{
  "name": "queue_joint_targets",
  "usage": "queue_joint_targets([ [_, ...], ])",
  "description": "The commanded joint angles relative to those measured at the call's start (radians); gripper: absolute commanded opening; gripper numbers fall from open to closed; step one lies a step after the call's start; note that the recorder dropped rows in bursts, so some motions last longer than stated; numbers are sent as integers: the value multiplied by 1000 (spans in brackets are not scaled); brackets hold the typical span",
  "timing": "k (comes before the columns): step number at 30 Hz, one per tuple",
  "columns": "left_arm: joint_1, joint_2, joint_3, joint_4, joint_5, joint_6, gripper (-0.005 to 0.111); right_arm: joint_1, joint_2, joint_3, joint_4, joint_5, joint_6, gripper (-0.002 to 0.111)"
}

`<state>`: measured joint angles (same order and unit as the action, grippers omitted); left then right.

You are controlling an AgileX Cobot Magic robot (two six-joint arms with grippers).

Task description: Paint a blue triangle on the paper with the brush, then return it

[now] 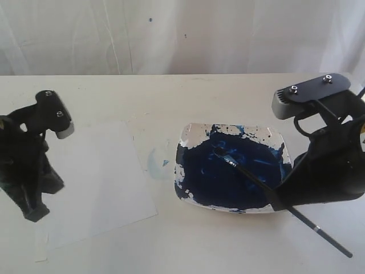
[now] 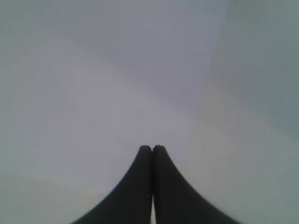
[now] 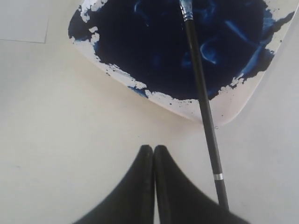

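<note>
Closest to me is the tail end of the long thin black-handled paintbrush point(image 1: 328, 240). It lies loose, bristles sunk in the dark blue paint point(image 1: 228, 177) and handle propped across the rim of the white square plate point(image 1: 194, 137), running out over the pale tabletop point(image 1: 188, 245). The right gripper point(image 3: 153, 148) hovers well above that handle with its jaws pressed together on nothing (it would have to open first, I'd say). Coming in closed, it could nudge the round handle, roll it, or lever the wet tip up and flick paint. A loaded tip might also drip on the way to the white rectangular sheet of paper point(image 1: 102, 177). No blue triangle shows there, only a pale blue smudge point(image 1: 155, 161) between sheet and plate. The left gripper point(image 2: 152, 148) is closed and empty too. I can read no label or writing anywhere.
</note>
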<state>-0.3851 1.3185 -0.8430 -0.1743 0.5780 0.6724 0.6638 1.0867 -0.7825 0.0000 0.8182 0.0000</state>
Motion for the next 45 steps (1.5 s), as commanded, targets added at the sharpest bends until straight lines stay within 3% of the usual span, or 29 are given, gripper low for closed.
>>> queue_joint_targets([
  [1, -6, 21, 19, -263, 11, 281, 0, 4, -3, -6, 0, -27, -49, 0],
  [7, -6, 92, 62, -263, -108, 289, 0, 4, 24, -6, 13, -26, -39, 0],
  [13, -6, 138, 63, -263, -114, 294, 0, 4, 124, -6, 58, 116, -39, 0],
  [19, -6, 138, 63, -263, -110, 294, 0, 4, 330, 2, 28, 116, -37, 0],
  [28, -6, 138, 63, -266, -106, 294, 0, 4, 594, 2, -345, 130, 319, 0],
  [38, -6, 138, 63, -266, -80, 294, 0, 2, 667, 0, -761, 47, 703, 0],
  [45, -6, 138, 63, -266, -80, 294, 0, -53, 671, -2, -817, -39, 767, 0],
])
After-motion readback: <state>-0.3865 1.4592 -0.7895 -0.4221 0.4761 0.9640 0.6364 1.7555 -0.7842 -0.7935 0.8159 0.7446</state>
